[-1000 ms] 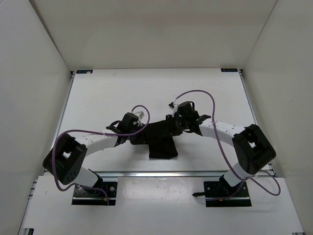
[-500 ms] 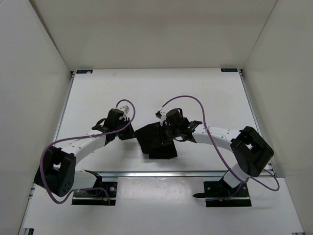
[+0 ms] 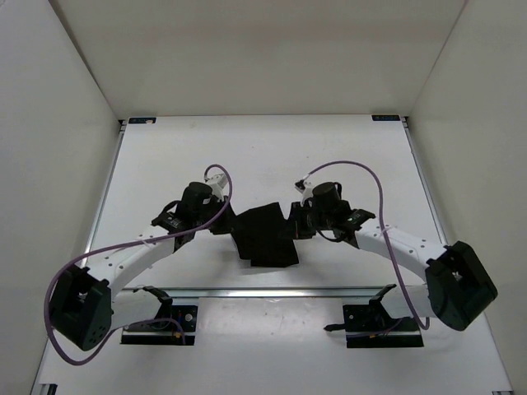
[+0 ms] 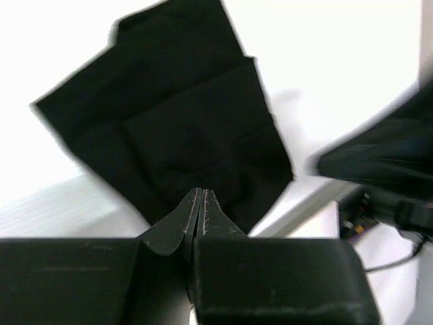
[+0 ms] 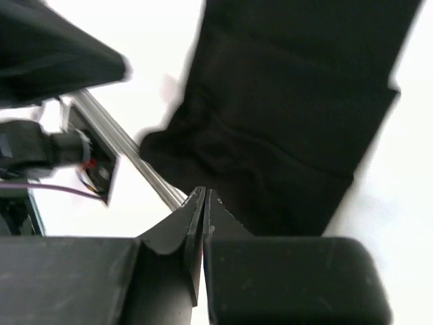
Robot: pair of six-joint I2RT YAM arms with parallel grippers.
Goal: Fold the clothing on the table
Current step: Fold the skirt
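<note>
The black clothing [image 3: 265, 236] lies as a compact folded bundle on the white table [image 3: 247, 156], a little nearer than its middle. My left gripper [image 3: 221, 224] sits just off the bundle's left edge and my right gripper [image 3: 298, 227] just off its right edge. Seen from the left wrist, the clothing [image 4: 169, 128] lies flat in layers beyond my left gripper [image 4: 201, 192], whose jaws are pressed together with nothing between them. From the right wrist, the clothing [image 5: 291, 115] lies beyond my right gripper [image 5: 204, 191], shut and empty as well.
A metal rail [image 3: 272, 291] runs along the table's near edge, with both arm bases on the near side of it. Purple cables [image 3: 346, 164] loop above each wrist. White enclosure walls [image 3: 49, 123] stand on three sides. The opposite arm [image 4: 385, 156] shows blurred in the left wrist view.
The right gripper has shut. The left gripper has risen. The clothing is now more compact.
</note>
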